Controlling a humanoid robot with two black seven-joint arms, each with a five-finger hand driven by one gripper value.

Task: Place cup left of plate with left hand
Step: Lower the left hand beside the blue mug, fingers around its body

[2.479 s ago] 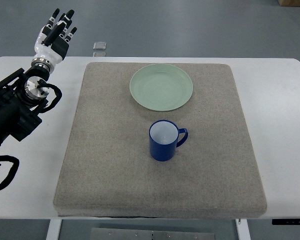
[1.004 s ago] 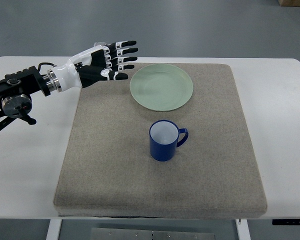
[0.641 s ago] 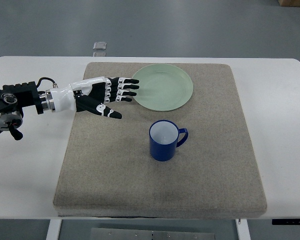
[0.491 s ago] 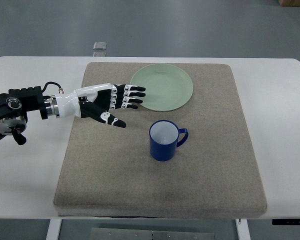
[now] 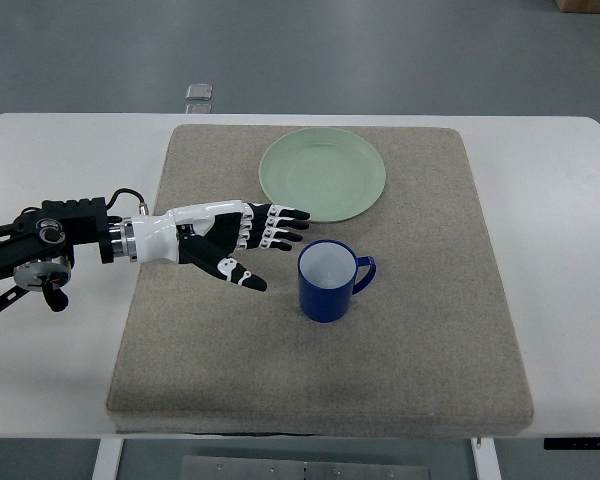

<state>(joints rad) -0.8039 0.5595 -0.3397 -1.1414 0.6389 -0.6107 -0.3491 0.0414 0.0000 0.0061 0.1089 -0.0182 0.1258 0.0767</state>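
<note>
A blue cup (image 5: 329,281) with a white inside stands upright on the grey mat (image 5: 320,380), its handle pointing right. The pale green plate (image 5: 323,174) lies behind it, near the mat's far edge. My left hand (image 5: 248,242) reaches in from the left, open, fingers stretched toward the cup. Its fingertips (image 5: 298,214) stop a short gap left of the cup's rim, touching nothing. The right arm is out of view.
The mat covers most of a white table (image 5: 55,380). A small grey object (image 5: 199,92) lies beyond the table's far edge. My black left forearm (image 5: 50,240) stretches over the table's left side.
The left hand has swung from beside the plate down and to the right, ending just left of the cup. Cup and plate have not moved.
</note>
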